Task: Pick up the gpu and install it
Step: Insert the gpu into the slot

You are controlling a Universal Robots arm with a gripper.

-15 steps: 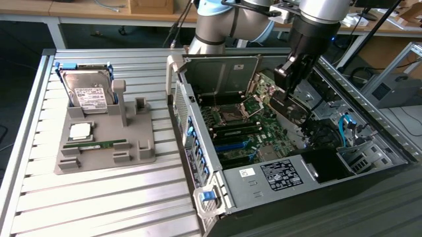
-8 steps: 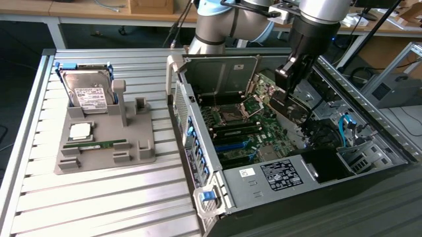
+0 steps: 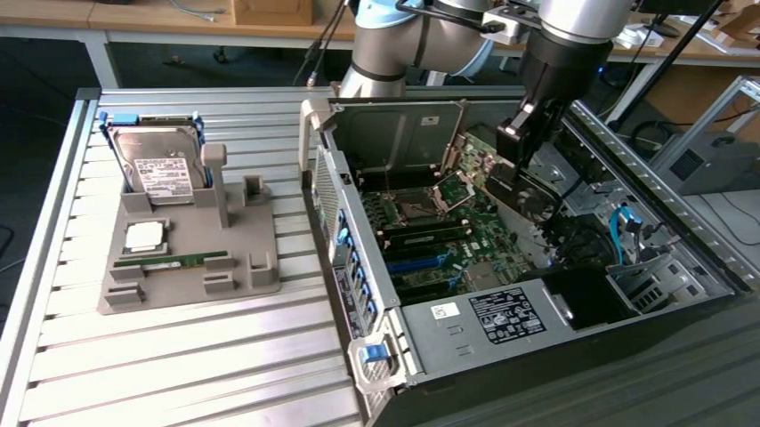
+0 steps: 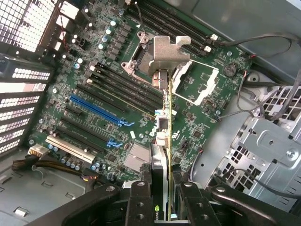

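Pickup looks done, install not. The gripper (image 3: 519,147) hangs inside the open PC case (image 3: 475,320), well on the exterior view's right and toward the far side, with the gpu (image 4: 163,127) clamped between its fingers (image 4: 139,200). The jaws are part closed on the card's thin body, one pad on each face. The card is off the grey fixture tray (image 3: 190,285) on the exterior view's left, where the hard drive (image 3: 160,169) and the memory stick (image 3: 178,262) sit in their holders.

- **Card pose:** in the wrist view it is edge-on, with the silver bracket (image 4: 164,52) at the end away from the gripper. In the exterior view it is roughly upright.
- **Position:** it is above the motherboard (image 3: 428,231), near the CPU socket (image 4: 141,59) area. It is clear of the board and no part of the edge connector is in a slot.
- **Slots:** the blue slot (image 4: 96,109) and the black slots beside it lie off to one side of the card, not under it. Which slot is the target cannot be told.

By this reading the task is roughly at the midpoint. Grasp and transfer into the case are complete. Lining up over a slot, seating and release are left.
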